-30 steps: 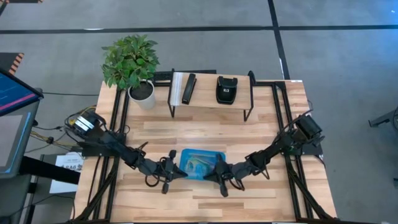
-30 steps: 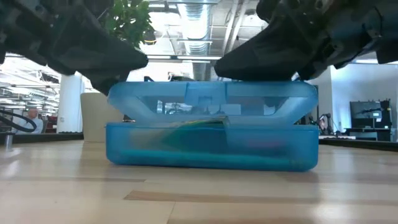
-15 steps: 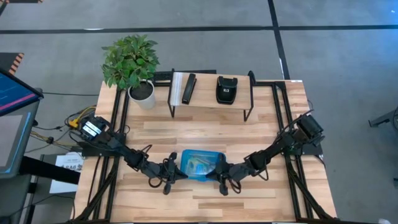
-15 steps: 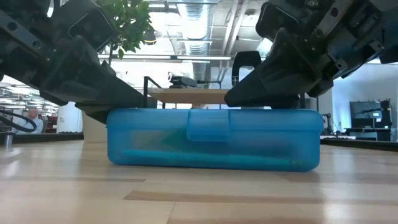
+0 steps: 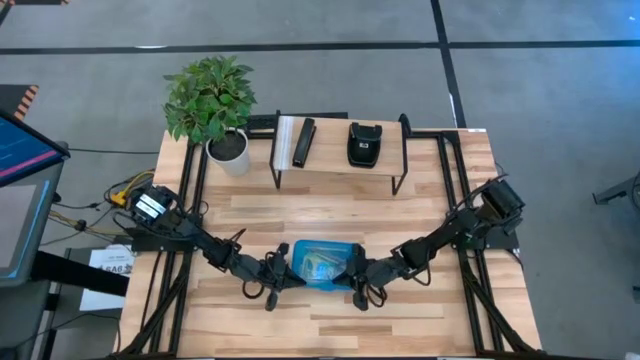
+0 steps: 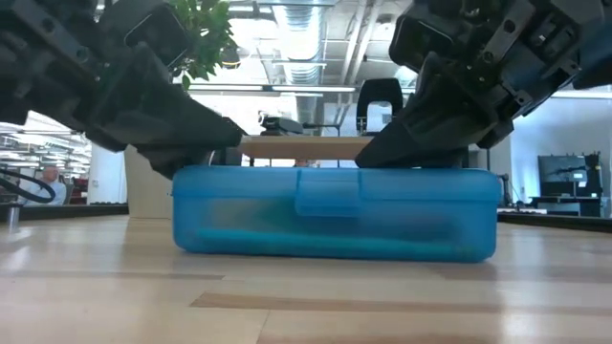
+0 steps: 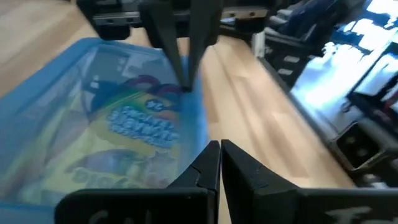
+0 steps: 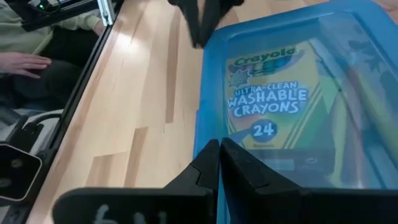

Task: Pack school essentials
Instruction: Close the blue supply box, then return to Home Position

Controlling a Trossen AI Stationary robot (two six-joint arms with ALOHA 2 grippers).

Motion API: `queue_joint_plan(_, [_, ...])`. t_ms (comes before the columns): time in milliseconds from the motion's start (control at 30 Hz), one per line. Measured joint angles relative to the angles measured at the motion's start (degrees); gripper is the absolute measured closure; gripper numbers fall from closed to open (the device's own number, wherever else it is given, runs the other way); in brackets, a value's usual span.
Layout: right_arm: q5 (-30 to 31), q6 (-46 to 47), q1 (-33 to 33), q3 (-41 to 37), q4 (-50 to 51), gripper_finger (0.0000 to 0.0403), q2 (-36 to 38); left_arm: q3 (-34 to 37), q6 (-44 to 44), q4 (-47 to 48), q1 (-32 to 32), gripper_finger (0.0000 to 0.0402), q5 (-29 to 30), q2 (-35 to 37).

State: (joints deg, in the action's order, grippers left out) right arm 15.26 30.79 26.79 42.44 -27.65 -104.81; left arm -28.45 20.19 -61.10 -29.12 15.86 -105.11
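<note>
The blue translucent box (image 5: 325, 265) (image 6: 335, 225) sits flat on the table with its lid down and its front latch (image 6: 328, 191) lying against the wall. Through the lid I see the yellow-green crayon box (image 8: 270, 99) (image 7: 134, 127) and yellowish pencils (image 8: 367, 99); the other stationery is hidden. My left gripper (image 5: 287, 270) (image 7: 219, 163) is shut at the box's left end. My right gripper (image 5: 356, 272) (image 8: 219, 163) is slightly open at its right end. My left gripper presses its shut fingers (image 6: 206, 153) down on the lid's left end (image 7: 186, 155), slanting down from the table's left. The box stays flat on the table. My right gripper presses its slightly open fingers (image 6: 406, 151) down on the lid's right end (image 8: 205, 140), slanting down from the table's right.
At the far side stand a potted plant (image 5: 210, 100) and a low rack (image 5: 340, 150) bearing a black bar (image 5: 303, 143) and a black hole punch. Bare wood lies near and to both sides of the box. A person's hand (image 8: 25, 62) shows beyond the table edge.
The lid stood ajar a second ago with a gap along the front. Both grippers have come down on it, and it now lies flat on the box with the latch flap down over the front wall.
</note>
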Motion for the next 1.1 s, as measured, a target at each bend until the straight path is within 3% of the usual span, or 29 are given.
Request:
queue_joint_plan(233, [-0.62,-4.55,1.0,-0.4,1.42,0.036,10.2,-0.04,-0.91,-4.25,1.93,0.04,-6.26,4.32])
queue_joint_plan(500, [1.44,-18.72,3.1,-0.21,-0.03,0.036,22.2,3.54,-11.13,-3.52,1.8,0.04,-10.06,22.93])
queue_joint_plan(700, [1.72,-25.81,1.76,-3.31,0.94,0.036,31.72,7.92,-16.57,7.84,1.77,0.04,-4.77,40.61])
queue_joint_plan(933, [1.96,-26.15,-2.97,-11.5,2.18,0.036,43.76,10.01,-24.04,24.5,2.53,0.04,1.45,60.21])
queue_joint_plan(1100, [2.04,-26.32,-6.3,-16.53,2.04,0.036,50.06,13.58,-25.98,28.5,5.23,0.04,3.58,71.48])
